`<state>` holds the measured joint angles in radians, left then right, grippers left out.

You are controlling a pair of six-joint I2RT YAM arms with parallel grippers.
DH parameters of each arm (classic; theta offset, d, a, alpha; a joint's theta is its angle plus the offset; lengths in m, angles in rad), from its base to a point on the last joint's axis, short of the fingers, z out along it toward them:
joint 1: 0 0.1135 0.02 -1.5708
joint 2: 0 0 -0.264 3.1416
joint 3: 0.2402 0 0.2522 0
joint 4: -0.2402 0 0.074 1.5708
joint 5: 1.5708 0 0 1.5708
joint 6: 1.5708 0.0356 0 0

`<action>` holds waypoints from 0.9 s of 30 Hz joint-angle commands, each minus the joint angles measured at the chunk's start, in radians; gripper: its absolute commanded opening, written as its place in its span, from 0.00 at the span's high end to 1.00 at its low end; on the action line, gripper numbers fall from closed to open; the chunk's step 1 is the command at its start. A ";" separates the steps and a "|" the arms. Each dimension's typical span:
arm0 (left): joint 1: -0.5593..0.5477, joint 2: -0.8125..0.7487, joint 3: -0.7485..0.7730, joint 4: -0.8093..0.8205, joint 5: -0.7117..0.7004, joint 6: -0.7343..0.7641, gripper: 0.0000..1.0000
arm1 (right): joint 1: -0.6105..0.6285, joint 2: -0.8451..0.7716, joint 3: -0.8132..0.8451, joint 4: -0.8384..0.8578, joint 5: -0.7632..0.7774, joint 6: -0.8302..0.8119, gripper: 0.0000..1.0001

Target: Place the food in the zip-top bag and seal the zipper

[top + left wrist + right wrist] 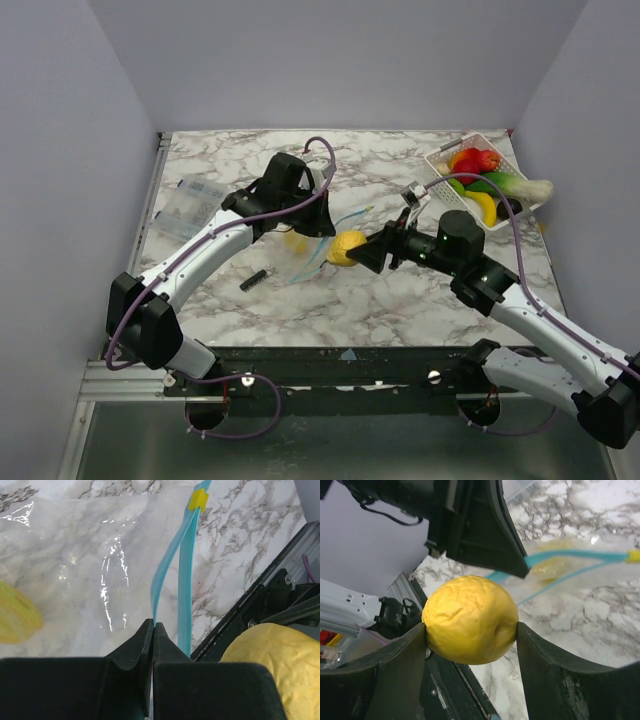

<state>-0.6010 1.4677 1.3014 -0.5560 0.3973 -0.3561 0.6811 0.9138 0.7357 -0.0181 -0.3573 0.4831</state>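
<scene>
The clear zip-top bag (310,250) hangs mid-table, held up by my left gripper (322,226), which is shut on one lip of its teal zipper (159,585); the other lip (186,580) hangs free, so the mouth gapes. A yellow slider (199,499) sits at the zipper's far end. One yellow food piece (15,615) lies inside the bag. My right gripper (362,252) is shut on a yellow lemon (469,619), also in the top view (346,246), held at the bag's mouth. More toy food (480,175) fills a white basket (440,165) at back right.
A clear packet with a white label (190,205) lies at the left. A small black bar (252,280) lies near the front left of the marble top. The table's front rail (340,355) is close below the arms.
</scene>
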 commanded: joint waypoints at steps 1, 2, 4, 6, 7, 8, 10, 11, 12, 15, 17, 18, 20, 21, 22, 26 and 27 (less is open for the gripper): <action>0.006 0.016 -0.005 0.051 0.130 -0.016 1.00 | 0.008 0.079 0.079 0.059 -0.033 -0.083 0.84; 0.006 0.016 -0.005 0.052 0.135 -0.017 1.00 | 0.009 0.096 0.087 0.062 -0.035 -0.092 0.84; 0.006 0.015 -0.007 0.054 0.135 -0.015 1.00 | 0.011 0.125 0.092 0.073 -0.027 -0.114 0.84; 0.006 0.010 -0.008 0.057 0.135 -0.014 1.00 | 0.010 0.153 0.090 0.080 -0.024 -0.141 0.84; 0.006 0.006 -0.009 0.057 0.135 -0.014 1.00 | 0.010 0.167 0.085 0.087 -0.022 -0.154 0.84; 0.006 0.003 -0.010 0.059 0.136 -0.012 1.00 | 0.010 0.180 0.079 0.094 -0.016 -0.162 0.84; 0.006 -0.006 -0.013 0.062 0.126 -0.010 1.00 | 0.011 0.213 0.079 0.087 0.004 -0.174 0.84; 0.006 -0.012 -0.016 0.063 0.116 -0.007 1.00 | 0.013 0.229 0.079 0.079 0.015 -0.175 0.84; 0.007 -0.019 -0.015 0.060 0.103 -0.003 1.00 | 0.018 0.240 0.079 0.067 0.032 -0.173 0.84; 0.006 -0.037 -0.020 0.061 0.077 0.005 1.00 | 0.028 0.256 0.072 0.047 0.091 -0.155 0.84; 0.006 -0.045 -0.025 0.066 0.069 0.003 1.00 | 0.032 0.259 0.066 0.032 0.116 -0.138 0.84; 0.006 -0.049 -0.027 0.068 0.068 0.003 1.00 | 0.036 0.262 0.065 0.022 0.136 -0.127 0.84; 0.007 -0.055 -0.031 0.075 0.068 0.001 1.00 | 0.043 0.264 0.063 -0.012 0.177 -0.101 0.84; 0.006 -0.057 -0.031 0.076 0.071 -0.001 1.00 | 0.046 0.265 0.063 -0.024 0.194 -0.082 0.83; 0.006 -0.055 -0.033 0.078 0.074 -0.001 1.00 | 0.049 0.266 0.060 -0.024 0.212 -0.063 0.82; 0.006 -0.053 -0.034 0.084 0.090 -0.009 1.00 | 0.056 0.264 0.058 -0.016 0.296 0.035 0.79; 0.006 -0.052 -0.035 0.085 0.092 -0.009 1.00 | 0.056 0.268 0.063 -0.027 0.329 0.067 0.77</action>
<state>-0.5911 1.4384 1.2778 -0.4965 0.4580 -0.3557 0.7277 1.1751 0.8005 -0.0116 -0.1764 0.4335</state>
